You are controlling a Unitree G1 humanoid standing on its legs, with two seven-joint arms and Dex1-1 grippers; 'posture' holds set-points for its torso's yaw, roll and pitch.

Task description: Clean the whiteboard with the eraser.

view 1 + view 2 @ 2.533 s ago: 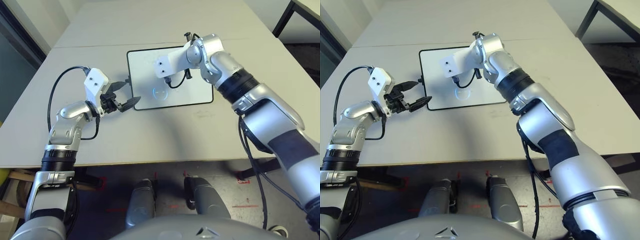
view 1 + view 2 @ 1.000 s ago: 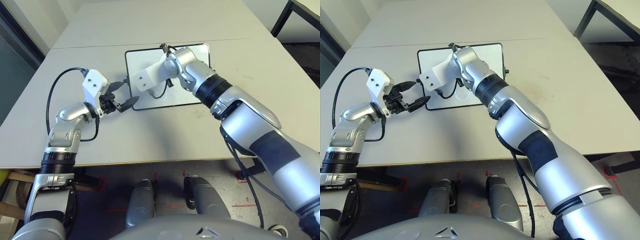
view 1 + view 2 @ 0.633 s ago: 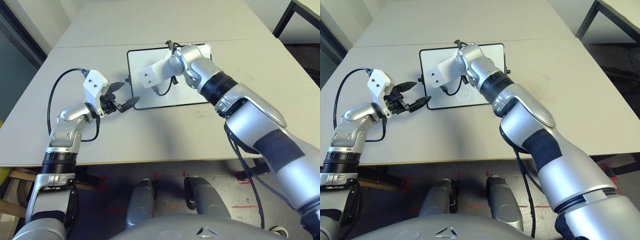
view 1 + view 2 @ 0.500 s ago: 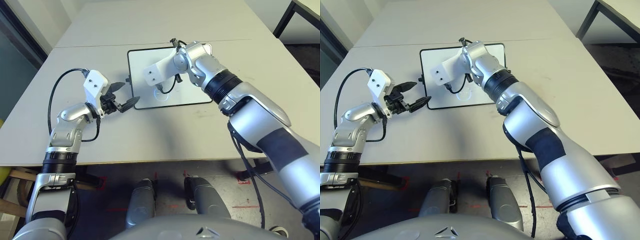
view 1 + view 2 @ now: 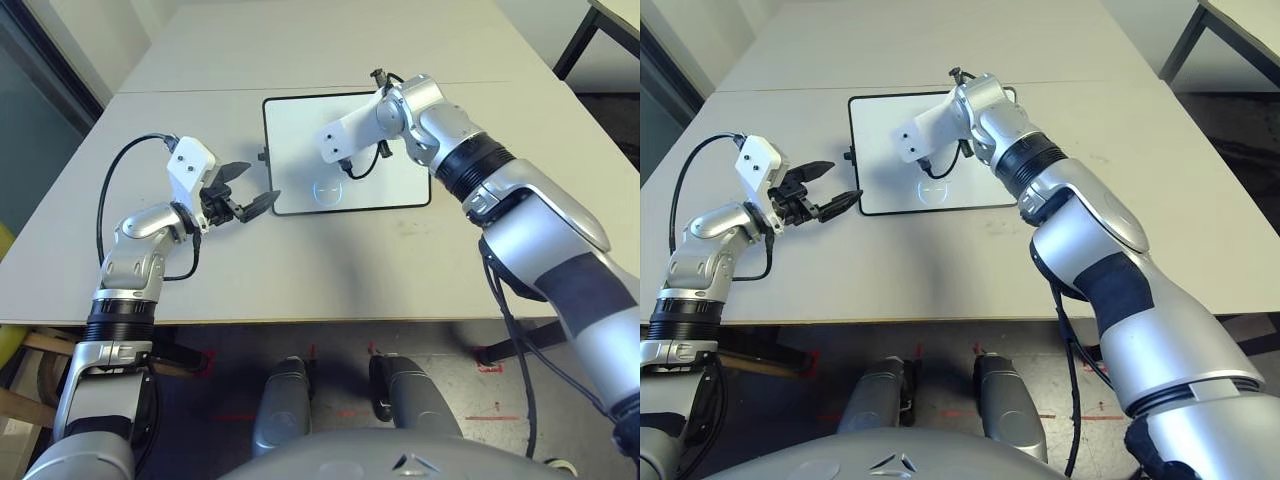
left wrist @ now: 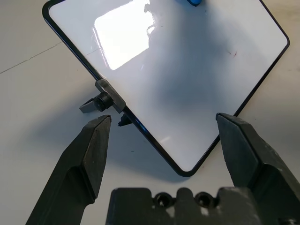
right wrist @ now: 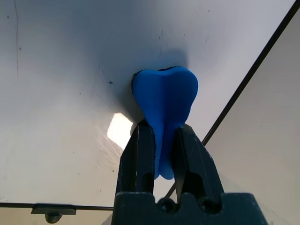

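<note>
- The whiteboard [image 5: 300, 140], a rectangular glossy white panel with a thin black frame and rounded corners, is raised above the pale grey table [image 5: 300, 260]; a small grey knob [image 6: 101, 99] sticks out from its side edge.
- Its surface looks almost bare: a faint bluish ring [image 5: 327, 189] near the edge closest to the robot, a few tiny dark specks, and a bright patch of reflected light (no clear red marks can be made out here).
- The eraser [image 7: 165, 101], a small bright blue block pinched in at the middle so its end flares into two rounded lobes, is squeezed between the two black fingers of the right gripper [image 7: 163, 140]. Its flared end projects past the fingertips and presses against the white surface, just beside the board's black frame line.
- In the head views that gripper sits over the board's middle, under the silver forearm; its own fingers are hidden there.
- The left gripper [image 5: 243, 192] has its two black fingers [image 6: 86, 154] spread wide apart, holding nothing. It hovers off the board's side edge, the knob and the near rounded corner lying just beyond and between its fingertips, not touching them.
- A black cable [image 5: 120, 180] loops from the left wrist.
</note>
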